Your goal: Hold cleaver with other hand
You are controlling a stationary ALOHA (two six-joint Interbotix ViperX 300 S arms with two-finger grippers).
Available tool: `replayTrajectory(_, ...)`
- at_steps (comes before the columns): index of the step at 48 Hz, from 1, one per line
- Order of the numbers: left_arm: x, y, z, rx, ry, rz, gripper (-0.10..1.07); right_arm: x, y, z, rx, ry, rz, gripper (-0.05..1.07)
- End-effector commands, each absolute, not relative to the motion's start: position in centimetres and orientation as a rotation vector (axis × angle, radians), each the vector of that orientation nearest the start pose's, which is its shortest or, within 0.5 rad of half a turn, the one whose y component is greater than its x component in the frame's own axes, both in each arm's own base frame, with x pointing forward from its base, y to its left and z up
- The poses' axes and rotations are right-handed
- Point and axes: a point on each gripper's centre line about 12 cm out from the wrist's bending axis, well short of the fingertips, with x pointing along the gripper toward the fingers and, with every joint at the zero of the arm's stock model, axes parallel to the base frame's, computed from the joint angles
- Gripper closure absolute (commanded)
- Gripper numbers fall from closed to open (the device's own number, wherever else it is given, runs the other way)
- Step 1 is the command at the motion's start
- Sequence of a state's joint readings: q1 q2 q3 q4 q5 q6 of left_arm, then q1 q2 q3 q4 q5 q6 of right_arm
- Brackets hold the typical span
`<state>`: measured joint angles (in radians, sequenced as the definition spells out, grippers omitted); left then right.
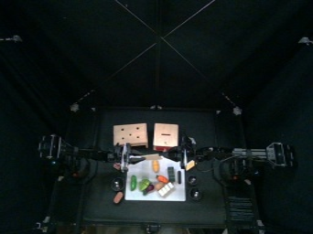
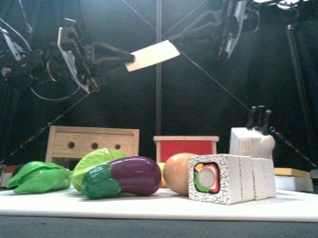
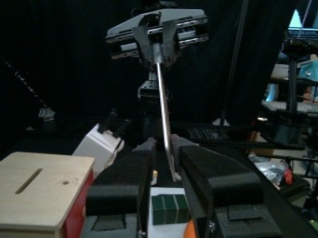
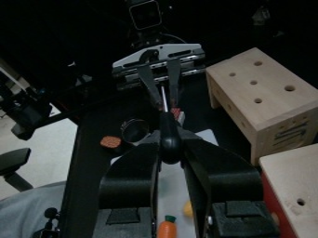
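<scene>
Risk of dropping the cleaver [image 2: 152,55] above the worktop [image 2: 149,206]: right claw [image 4: 165,119] clamped on it, left claw [image 3: 165,153] half-open around it, ungripped.

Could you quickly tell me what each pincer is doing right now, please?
Left pincer: jaws around the cleaver blade; a firm grip cannot be told.
Right pincer: closed on the cleaver handle, holding it in the air.

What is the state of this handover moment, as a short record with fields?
cleaver: in the air above the toy vegetables
right gripper: shut on the cleaver's dark handle
left gripper: jaws either side of the blade, gap showing
handover: not yet done
toy vegetables: on the white mat
</scene>
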<state>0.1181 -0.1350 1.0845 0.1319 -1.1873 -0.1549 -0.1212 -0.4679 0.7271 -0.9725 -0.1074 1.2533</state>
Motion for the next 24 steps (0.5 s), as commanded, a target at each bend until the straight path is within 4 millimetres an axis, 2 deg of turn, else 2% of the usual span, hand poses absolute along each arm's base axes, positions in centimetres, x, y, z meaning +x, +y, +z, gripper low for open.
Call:
replayTrajectory(1, 30.7, 2.4, 22.5, -0.072, -0.271, -0.011, 0.34, 32.1, -3.2, 32.9, 0.304, 0.169, -0.063, 0.48)
replayTrajectory(8, 30.7, 2.4, 22.4, -0.070, -0.266, -0.011, 0.39, 32.4, -3.4, 32.3, 0.317, 0.186, -0.077, 0.49)
replayTrajectory(19, 30.8, 2.3, 21.8, -0.067, -0.232, -0.017, 0.54, 33.3, -4.0, 29.4, 0.401, 0.273, -0.144, 0.51)
replayTrajectory(24, 30.9, 2.3, 21.3, -0.066, -0.204, -0.018, 0.55, 33.4, -4.1, 28.9, 0.403, 0.300, -0.170, 0.56)
